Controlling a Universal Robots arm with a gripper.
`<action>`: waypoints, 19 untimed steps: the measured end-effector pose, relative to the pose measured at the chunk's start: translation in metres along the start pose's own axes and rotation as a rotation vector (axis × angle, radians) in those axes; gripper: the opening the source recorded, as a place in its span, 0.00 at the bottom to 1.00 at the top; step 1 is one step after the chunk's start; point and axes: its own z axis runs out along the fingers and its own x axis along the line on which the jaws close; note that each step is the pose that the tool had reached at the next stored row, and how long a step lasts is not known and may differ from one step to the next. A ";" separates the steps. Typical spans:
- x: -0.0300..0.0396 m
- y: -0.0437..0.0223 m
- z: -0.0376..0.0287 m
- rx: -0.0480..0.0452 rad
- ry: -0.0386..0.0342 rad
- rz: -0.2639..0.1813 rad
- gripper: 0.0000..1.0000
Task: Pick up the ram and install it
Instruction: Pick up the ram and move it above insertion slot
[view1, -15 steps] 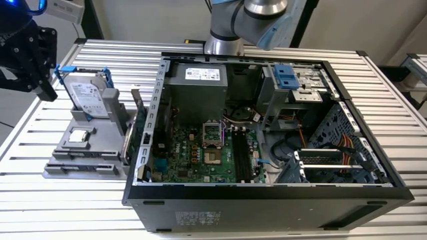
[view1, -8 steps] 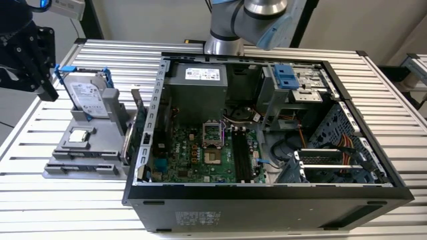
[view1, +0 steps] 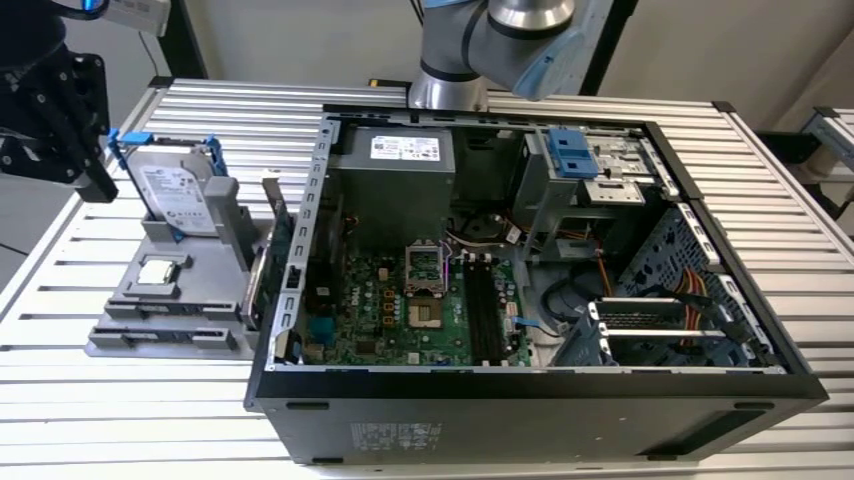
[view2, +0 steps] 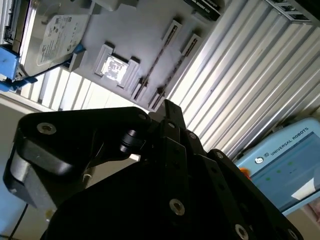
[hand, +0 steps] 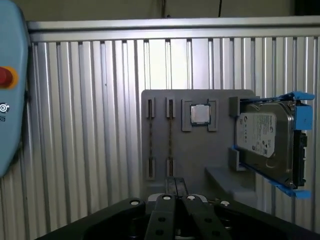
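Exterior view: the gripper hangs over the table at the exterior view's left, close to the drive standing in the grey holder. The chip lies on that holder. The open case sits to the exterior view's right.

Second wrist view: the fingers are together, nothing between them. Past their tip the ram stands edge-on in the holder slot nearer the chip.

First wrist view: the fingertips meet, apart from the holder. The ram shows as a thin dark line between two clips, beside the chip, with the drive further along.
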 end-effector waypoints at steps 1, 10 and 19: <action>0.0000 0.0000 0.0000 0.0006 0.0000 -0.008 0.00; 0.0000 0.0000 0.0000 0.0019 0.0001 -0.052 0.00; 0.0000 0.0001 -0.0001 0.0017 -0.0129 -0.052 0.00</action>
